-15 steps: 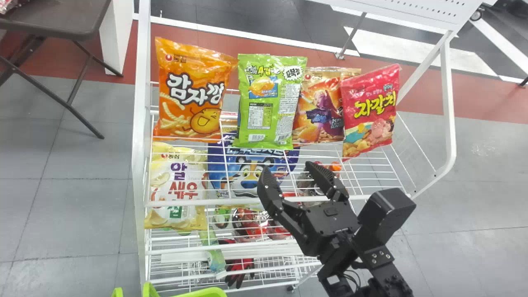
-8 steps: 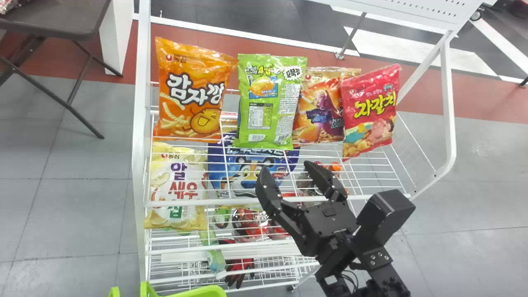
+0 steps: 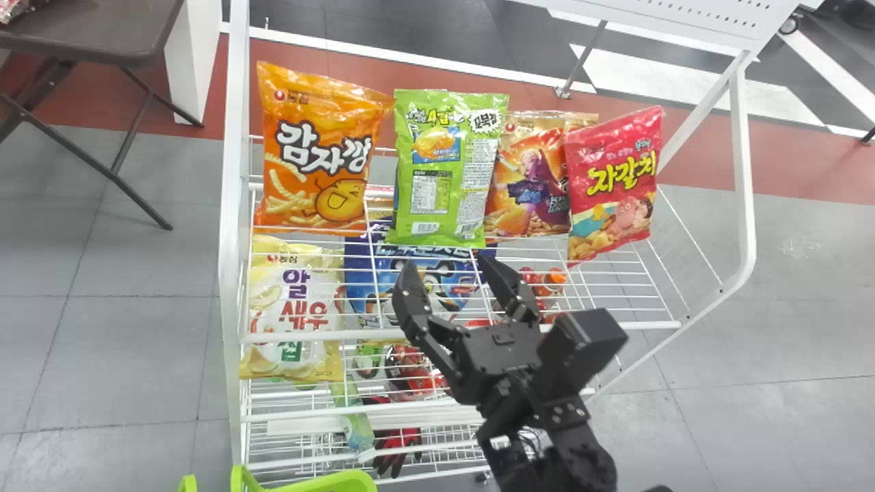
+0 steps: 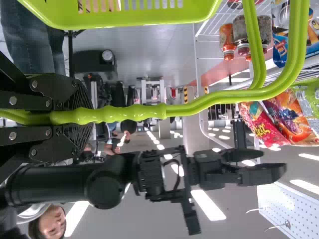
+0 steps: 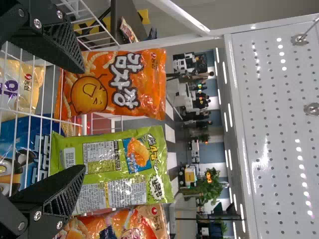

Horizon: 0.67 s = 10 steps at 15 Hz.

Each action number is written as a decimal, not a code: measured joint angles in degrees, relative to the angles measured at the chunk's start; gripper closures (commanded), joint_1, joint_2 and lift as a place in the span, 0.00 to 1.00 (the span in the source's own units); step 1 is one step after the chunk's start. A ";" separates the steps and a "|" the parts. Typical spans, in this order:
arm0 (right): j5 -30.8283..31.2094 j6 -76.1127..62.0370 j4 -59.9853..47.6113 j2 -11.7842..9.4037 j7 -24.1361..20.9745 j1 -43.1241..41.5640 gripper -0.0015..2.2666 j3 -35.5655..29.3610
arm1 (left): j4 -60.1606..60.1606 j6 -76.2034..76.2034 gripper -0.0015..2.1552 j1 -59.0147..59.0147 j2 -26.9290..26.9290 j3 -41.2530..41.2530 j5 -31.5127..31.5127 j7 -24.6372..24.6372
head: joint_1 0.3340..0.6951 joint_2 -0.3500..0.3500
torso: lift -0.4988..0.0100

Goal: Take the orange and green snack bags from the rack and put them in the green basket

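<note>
Now sees orange snack bag (image 3: 318,150) beside green snack bag (image 3: 444,171), upright on rack (image 3: 307,336); right gripper (image 3: 448,261) spread, empty, left gripper (image 4: 89,115) clenched on basket handle (image 4: 134,113). Probably light, slick, crushable; wants gentle side pinch.

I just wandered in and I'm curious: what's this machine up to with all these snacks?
A robot is on a shopping job: the orange snack bag and green snack bag are to go into the green basket. Its left gripper holds the basket by the handle. Its right gripper is open and empty in front of the rack, where both bags stand.
</note>
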 measured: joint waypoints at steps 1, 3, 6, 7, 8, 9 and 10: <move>1.06 0.42 1.68 0.09 -0.88 -2.10 0.06 1.08 | 0.10 0.13 0.94 -0.32 0.27 -0.23 -0.10 -0.03 | 1.00 0.03 | 0.98; 2.56 1.64 4.93 0.35 -1.11 -6.32 0.06 3.38 | 0.21 0.28 0.94 -0.55 0.55 -0.42 -0.17 -0.12 | 1.00 0.12 | 0.98; 2.91 3.69 9.13 1.06 -1.10 -11.63 0.06 5.70 | 0.30 0.19 0.94 -0.39 0.67 -0.44 -0.17 -0.59 | 1.00 0.20 | 0.98; 2.85 4.21 10.41 1.31 -1.04 -13.25 0.06 6.16 | 0.34 0.15 0.94 -0.35 0.70 -0.44 -0.17 -0.68 | 1.00 0.21 | 0.98; 2.98 4.39 11.61 1.43 -1.03 -14.71 0.06 6.59 | 0.36 0.14 0.94 -0.33 0.74 -0.44 -0.17 -0.73 | 1.00 0.23 | 0.98; 3.18 4.67 13.15 1.54 -1.03 -16.46 0.06 7.12 | 0.37 0.13 0.94 -0.29 0.76 -0.44 -0.17 -0.78 | 1.00 0.26 | 0.98; 3.37 5.01 14.77 1.78 -1.03 -18.23 0.06 7.54 | 0.37 0.13 0.94 -0.26 0.76 -0.44 -0.17 -0.80 | 1.00 0.27 | 0.98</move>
